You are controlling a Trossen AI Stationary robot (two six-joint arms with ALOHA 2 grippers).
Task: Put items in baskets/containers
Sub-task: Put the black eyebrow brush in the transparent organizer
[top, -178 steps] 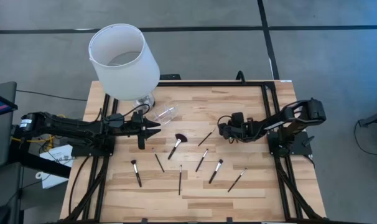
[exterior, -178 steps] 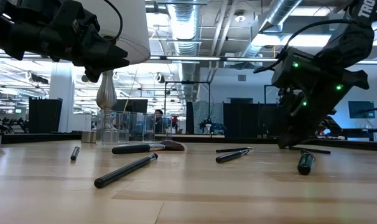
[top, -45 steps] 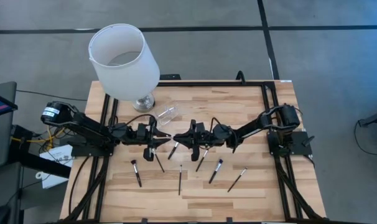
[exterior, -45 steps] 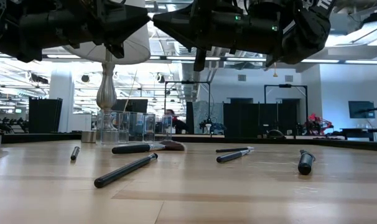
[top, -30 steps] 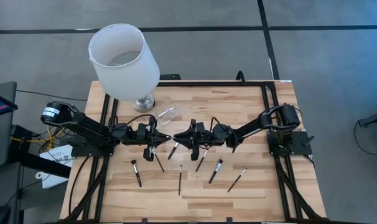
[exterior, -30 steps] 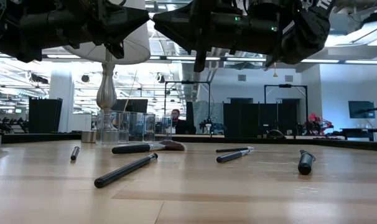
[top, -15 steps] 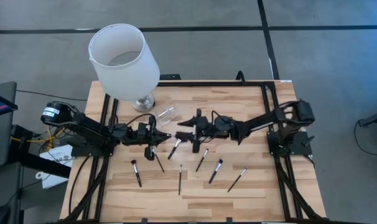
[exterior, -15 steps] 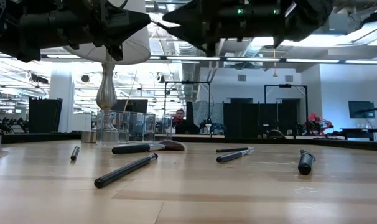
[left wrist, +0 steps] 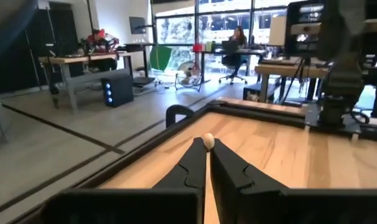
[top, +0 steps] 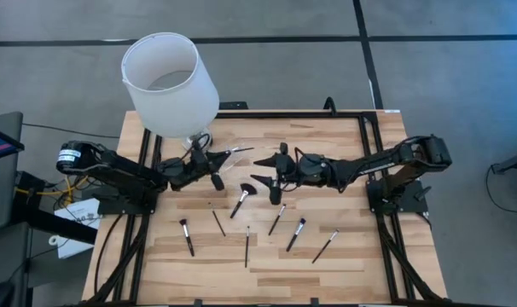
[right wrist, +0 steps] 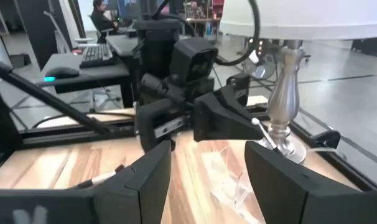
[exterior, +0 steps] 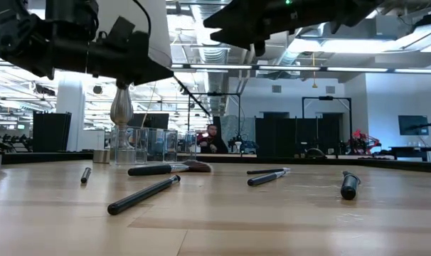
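Observation:
My left gripper (top: 214, 162) hovers beside the lamp base, shut on a thin black brush (top: 235, 153) that sticks out past its fingertips over the clear cup (right wrist: 232, 180). The cup stands upright on the table. My right gripper (top: 269, 172) hangs open in the air at mid-table, facing the left gripper with nothing between its fingers (right wrist: 152, 167). Several more brushes lie flat on the wood, among them a fan-headed one (top: 241, 198). My left gripper pinches the brush between its two fingers (left wrist: 191, 163), and the brush runs along them. Its pale end (left wrist: 208, 140) pokes out just beyond the fingertips. The fingers point about level toward the table's right and far side. The brush is clear of the table.
A tall lamp with a large white shade (top: 171, 81) and a silver base (right wrist: 282, 99) stands at the far left, close to my left gripper. Loose brushes (top: 276, 219) are scattered over the near half of the table. A black frame (top: 361, 115) borders the tabletop.
My right gripper has opened, let go of the brush, risen and moved in toward mid-table. My left gripper, now shut on the brush, has swung toward the far edge and the cup, carrying the brush with it.

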